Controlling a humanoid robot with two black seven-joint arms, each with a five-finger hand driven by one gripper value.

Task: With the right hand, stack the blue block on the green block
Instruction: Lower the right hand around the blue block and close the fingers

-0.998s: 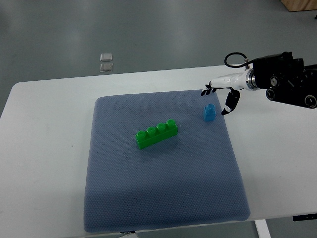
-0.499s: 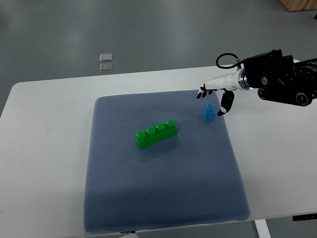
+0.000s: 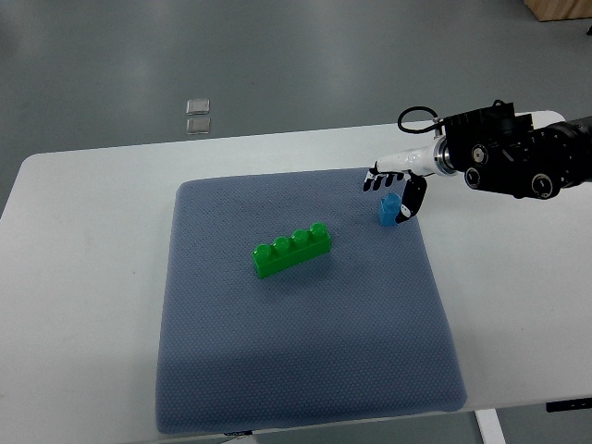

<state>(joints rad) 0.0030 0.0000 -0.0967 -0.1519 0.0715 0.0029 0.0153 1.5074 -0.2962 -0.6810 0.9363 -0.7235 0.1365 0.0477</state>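
A small blue block (image 3: 388, 211) stands upright on the blue-grey mat (image 3: 296, 370), near its back right corner. A long green block (image 3: 293, 249) with several studs lies at the mat's middle, tilted, well left of the blue one. My right hand (image 3: 392, 191) reaches in from the right edge and hovers around the blue block. Its fingers (image 3: 375, 178) are spread just behind the block and the thumb (image 3: 411, 200) hangs at the block's right side. I cannot see any firm grasp on the block.
The mat lies on a white table (image 3: 83, 277). Two small clear squares (image 3: 198, 115) sit on the grey floor beyond the table's far edge. The black forearm (image 3: 518, 157) crosses the table's back right corner.
My right hand has moved left over the last second, from beside the blue block to straddling it. Both blocks have stayed where they were.
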